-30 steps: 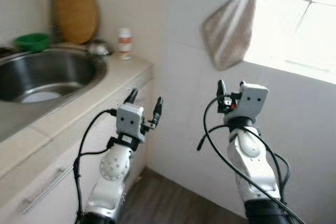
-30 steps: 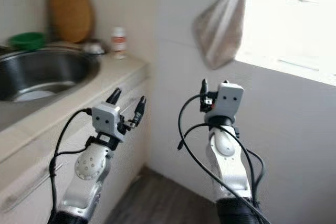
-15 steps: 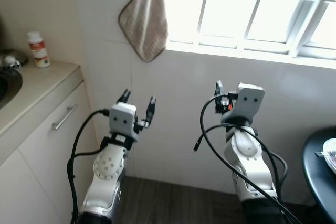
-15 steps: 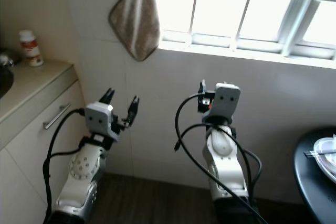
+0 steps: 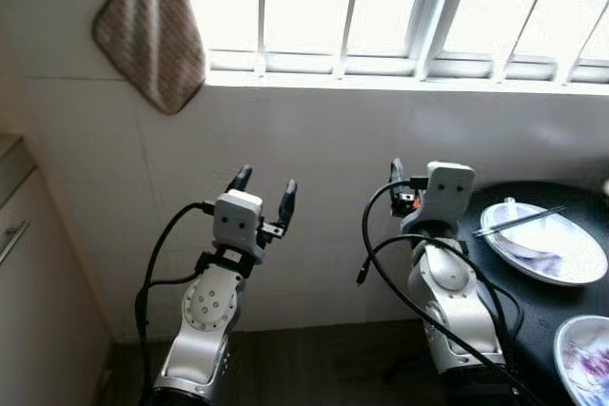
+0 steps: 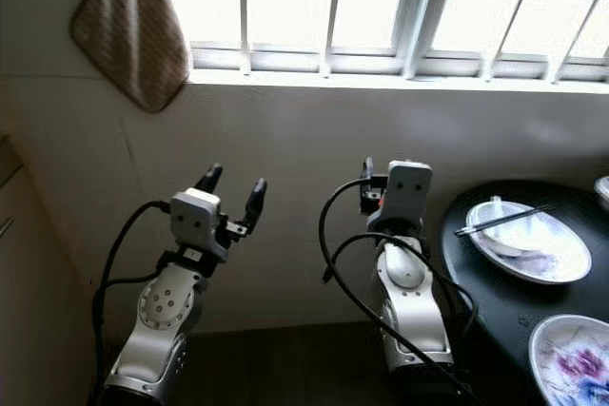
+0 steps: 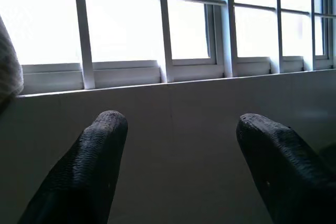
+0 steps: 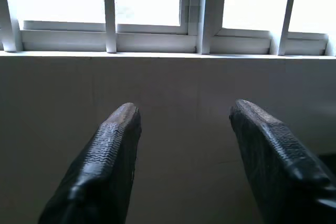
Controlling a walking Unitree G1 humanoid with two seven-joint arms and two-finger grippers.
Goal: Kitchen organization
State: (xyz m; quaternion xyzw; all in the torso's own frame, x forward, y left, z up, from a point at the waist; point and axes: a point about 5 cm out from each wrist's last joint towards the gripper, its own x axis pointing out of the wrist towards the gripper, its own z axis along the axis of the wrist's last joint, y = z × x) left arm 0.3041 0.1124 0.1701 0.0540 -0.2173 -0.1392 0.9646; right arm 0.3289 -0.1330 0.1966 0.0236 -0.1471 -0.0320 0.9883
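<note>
Two claws are raised in front of you, both facing a white tiled wall (image 5: 314, 140) under a barred window (image 5: 381, 7). Your left claw (image 5: 264, 187) has its fingers spread wide and holds nothing; the left wrist view shows the same wide gap. Your right claw (image 8: 184, 124) is likewise spread wide and empty in its wrist view, pointed at the wall below the sill. A brown cloth (image 5: 152, 30) hangs on the wall above and to the left of your left claw. At your right, a dark round tabletop (image 6: 495, 292) carries a white dish with chopsticks (image 6: 528, 240) near its far edge and a patterned plate (image 6: 571, 358) at its near edge. Part of a cabinet (image 5: 19, 263) sits at your far left.
</note>
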